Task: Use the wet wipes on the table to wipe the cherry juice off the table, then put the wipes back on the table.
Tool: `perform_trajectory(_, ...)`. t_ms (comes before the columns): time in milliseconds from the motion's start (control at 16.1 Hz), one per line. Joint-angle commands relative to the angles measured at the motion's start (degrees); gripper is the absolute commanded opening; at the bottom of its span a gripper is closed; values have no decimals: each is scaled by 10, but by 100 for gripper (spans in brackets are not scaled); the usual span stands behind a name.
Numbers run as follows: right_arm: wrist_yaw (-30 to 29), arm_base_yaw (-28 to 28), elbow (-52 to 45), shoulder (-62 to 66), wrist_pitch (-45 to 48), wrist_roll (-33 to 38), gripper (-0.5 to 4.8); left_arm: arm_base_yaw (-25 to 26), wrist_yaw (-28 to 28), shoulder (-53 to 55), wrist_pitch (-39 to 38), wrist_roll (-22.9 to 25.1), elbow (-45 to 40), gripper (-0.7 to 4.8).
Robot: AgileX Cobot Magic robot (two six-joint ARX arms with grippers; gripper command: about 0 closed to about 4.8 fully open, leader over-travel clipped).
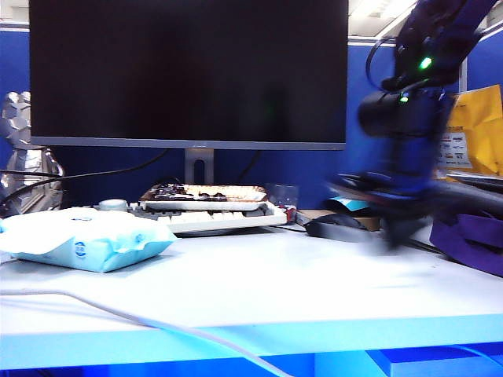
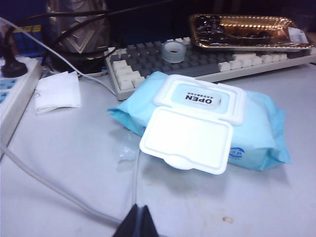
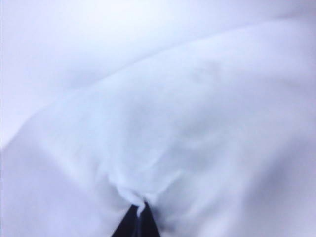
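At the right side of the table point(image 1: 259, 290), the right gripper point(image 3: 137, 217) pinches the wet wipes point(image 3: 187, 133) tightly
Press the sheet flat and drag it quickly, I think; no juice is visible. Left gripper point(image 2: 139, 219) hangs closed and empty beside the blue pack point(image 2: 256, 131)

1. A blue partition wall point(image 1: 314, 177) stands behind the right tool point(image 1: 397, 236).
2. A large dark monitor point(image 1: 189, 71) on a grey stand point(image 1: 200, 166) fills the space left of that tool.
3. Ceiling lights point(image 1: 376, 9) glow above it.
4. A yellow bag point(image 1: 475, 126) sits just right of it.
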Motion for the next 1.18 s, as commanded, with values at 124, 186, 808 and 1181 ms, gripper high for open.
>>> perform_trajectory(124,-43,16,-10,15,2,2,-2,0,2,-2,-7,3,0,-5)
perform_trajectory(186,14,16,-10,15,-4,11,-2,0,2,-2,-7,3,0,-5)
perform_trajectory(808,21,-2,-10,15,-15,3,-1,0,2,-2,-7,3,0,-5)
perform_trajectory(1181,-194,35,-10,15,63,-6,-2,0,2,-2,-7,3,0,-5)
